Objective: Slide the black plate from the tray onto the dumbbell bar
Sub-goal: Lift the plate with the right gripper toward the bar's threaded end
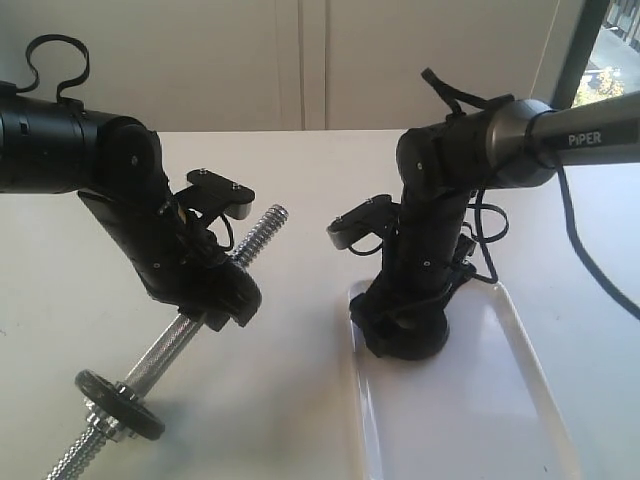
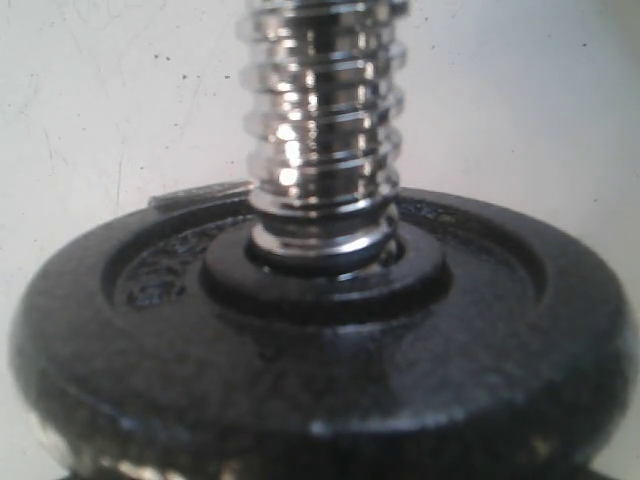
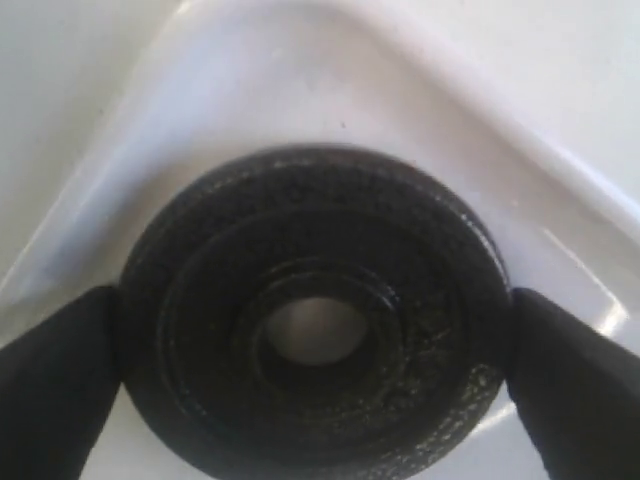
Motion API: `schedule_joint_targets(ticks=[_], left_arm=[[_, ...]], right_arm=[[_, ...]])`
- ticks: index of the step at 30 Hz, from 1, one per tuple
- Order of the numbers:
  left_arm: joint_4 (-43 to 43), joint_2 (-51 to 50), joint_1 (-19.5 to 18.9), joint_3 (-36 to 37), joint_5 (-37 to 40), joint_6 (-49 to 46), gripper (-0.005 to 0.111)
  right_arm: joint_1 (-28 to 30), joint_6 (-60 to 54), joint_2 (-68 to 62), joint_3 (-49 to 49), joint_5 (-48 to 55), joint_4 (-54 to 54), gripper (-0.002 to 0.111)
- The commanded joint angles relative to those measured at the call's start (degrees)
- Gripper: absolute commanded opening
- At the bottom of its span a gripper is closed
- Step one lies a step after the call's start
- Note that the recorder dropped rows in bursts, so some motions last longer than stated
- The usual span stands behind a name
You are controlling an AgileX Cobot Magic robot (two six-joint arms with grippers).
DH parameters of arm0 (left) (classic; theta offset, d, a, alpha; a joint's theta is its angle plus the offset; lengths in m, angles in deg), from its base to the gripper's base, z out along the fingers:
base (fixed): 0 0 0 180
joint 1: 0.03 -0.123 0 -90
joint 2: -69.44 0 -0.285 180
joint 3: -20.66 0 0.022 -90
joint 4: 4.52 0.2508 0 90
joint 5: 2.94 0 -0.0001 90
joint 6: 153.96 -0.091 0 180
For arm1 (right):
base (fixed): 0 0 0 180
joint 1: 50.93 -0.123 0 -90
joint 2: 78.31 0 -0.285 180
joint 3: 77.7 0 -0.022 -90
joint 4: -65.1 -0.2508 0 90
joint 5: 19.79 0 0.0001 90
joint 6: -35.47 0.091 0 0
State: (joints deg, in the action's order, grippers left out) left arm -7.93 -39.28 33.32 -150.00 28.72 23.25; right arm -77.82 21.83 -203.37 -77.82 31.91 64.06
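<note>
Grip quality decides this step. The black plate lies flat in the far left corner of the tray. The right gripper straddles it, with one of its fingers at each side of the rim. Both pads look to meet the rim, but whether they are pressing cannot be told from the wrist view. To do it well, I judge the jaws should close squarely across the widest line of the disc and low on its edge. They should then lift it clear of the tray's raised lip before turning the hole towards the bar.

The right arm stands steeply over the tray, wrist pointing almost straight down. To its left, the left gripper is clenched on the dumbbell bar and holds it tilted over the bench. The free threaded end points up towards the far right, and a fixed disc backed by a nut sits at the near, low end. That raised end is the target. Hole and thread must share one axis, or the plate will likely snag.
</note>
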Motion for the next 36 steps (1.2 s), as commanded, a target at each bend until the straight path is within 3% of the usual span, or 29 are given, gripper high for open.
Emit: schedule_joint_targets(ticks=[1, 9, 17, 23, 26, 36], left_arm=[[0.1, 2.2, 0.1, -0.8, -1.8, -3.3, 0.000], [-3.3, 2.2, 0.1, -0.8, -1.5, -5.8, 0.000], [-11.4, 2.2, 0.1, -0.8, -1.2, -14.7, 0.000], [-16.9, 2.2, 0.1, -0.8, -0.6, -22.3, 0.000], [-19.9, 2.2, 0.1, -0.8, -0.5, -25.1, 0.000], [-23.6, 2.2, 0.1, -0.8, 0.0, -30.2, 0.000]], right_arm=[[0.0, 2.1, 3.5, -0.8, 5.3, 1.5, 0.000], [4.0, 0.2, 11.7, -0.8, 4.2, -1.5, 0.000], [14.9, -24.3, 12.7, -0.8, 6.9, -36.3, 0.000], [22.6, -37.6, 8.6, -0.8, 17.6, -58.4, 0.000], [25.0, -40.8, 5.4, -0.8, 18.3, -66.6, 0.000], [25.1, -41.7, -0.9, -0.8, 18.3, -73.8, 0.000]])
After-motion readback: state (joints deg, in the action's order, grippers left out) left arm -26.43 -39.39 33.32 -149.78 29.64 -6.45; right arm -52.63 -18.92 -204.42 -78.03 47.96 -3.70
